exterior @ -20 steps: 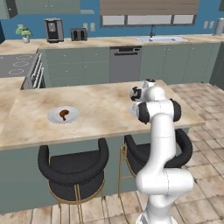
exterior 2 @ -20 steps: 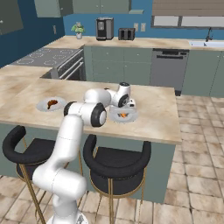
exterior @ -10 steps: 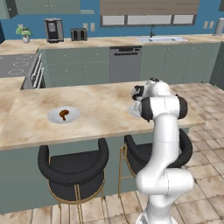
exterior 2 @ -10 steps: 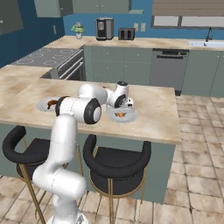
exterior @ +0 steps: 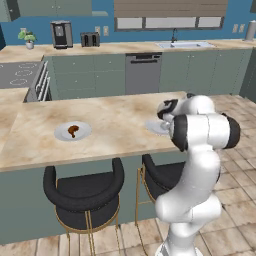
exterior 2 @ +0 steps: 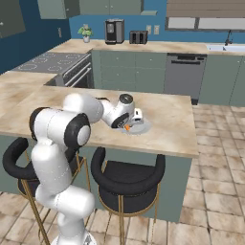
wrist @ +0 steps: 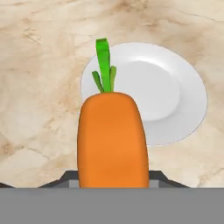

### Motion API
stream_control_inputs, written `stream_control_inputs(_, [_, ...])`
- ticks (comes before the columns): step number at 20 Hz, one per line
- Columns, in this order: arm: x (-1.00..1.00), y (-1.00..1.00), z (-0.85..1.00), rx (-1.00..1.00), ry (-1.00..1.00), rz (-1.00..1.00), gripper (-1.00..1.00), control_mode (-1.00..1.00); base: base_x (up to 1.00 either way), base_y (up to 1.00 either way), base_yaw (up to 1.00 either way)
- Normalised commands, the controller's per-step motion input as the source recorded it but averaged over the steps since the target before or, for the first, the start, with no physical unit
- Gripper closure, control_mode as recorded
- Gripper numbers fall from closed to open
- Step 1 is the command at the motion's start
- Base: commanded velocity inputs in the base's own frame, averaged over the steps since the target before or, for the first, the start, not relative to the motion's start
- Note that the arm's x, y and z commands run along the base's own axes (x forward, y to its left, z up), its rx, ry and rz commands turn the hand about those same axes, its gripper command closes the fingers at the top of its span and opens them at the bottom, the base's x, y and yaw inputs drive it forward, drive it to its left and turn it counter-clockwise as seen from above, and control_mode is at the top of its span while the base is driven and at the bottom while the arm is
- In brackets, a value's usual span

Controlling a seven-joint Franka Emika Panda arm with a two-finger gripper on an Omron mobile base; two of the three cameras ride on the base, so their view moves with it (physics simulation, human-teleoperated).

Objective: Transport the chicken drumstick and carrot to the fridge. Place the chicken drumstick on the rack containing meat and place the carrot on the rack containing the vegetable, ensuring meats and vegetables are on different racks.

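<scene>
The orange carrot [wrist: 113,140] with its green tuft sits between the fingers of my gripper [wrist: 113,177], which is shut on it. It hangs just above a white plate [wrist: 175,96] on the marble island. From the right base view the carrot [exterior 2: 128,127] shows as an orange spot under the gripper [exterior 2: 130,125], over the plate [exterior 2: 142,127]. In the left base view the gripper [exterior: 162,114] hovers at the plate [exterior: 154,127]. The brown chicken drumstick [exterior: 73,130] lies on a second white plate [exterior: 60,134] further left. The fridge is out of view.
Two black stools [exterior: 85,192] [exterior 2: 127,179] stand under the island's near edge. Behind the island run green cabinets with a dishwasher [exterior: 142,72], a sink [exterior: 185,45], a coffee machine [exterior: 61,34] and a toaster [exterior: 90,39]. A stove [exterior: 22,75] is at the far left.
The arm's elbow has swung round toward the base. The hand has stayed near the white plate with the carrot still in its grip.
</scene>
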Motion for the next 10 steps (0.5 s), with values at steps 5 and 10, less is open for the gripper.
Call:
stream_control_inputs(5, [-0.98, 0.1, 1.0, -0.01, -0.06, 0.0, 1.0, -1.0, 0.0, 0.0, 0.0])
stream_control_inputs(10, [-1.0, 0.18, 1.0, -0.06, -0.03, 0.0, 1.0, -1.0, 0.0, 0.0, 0.0])
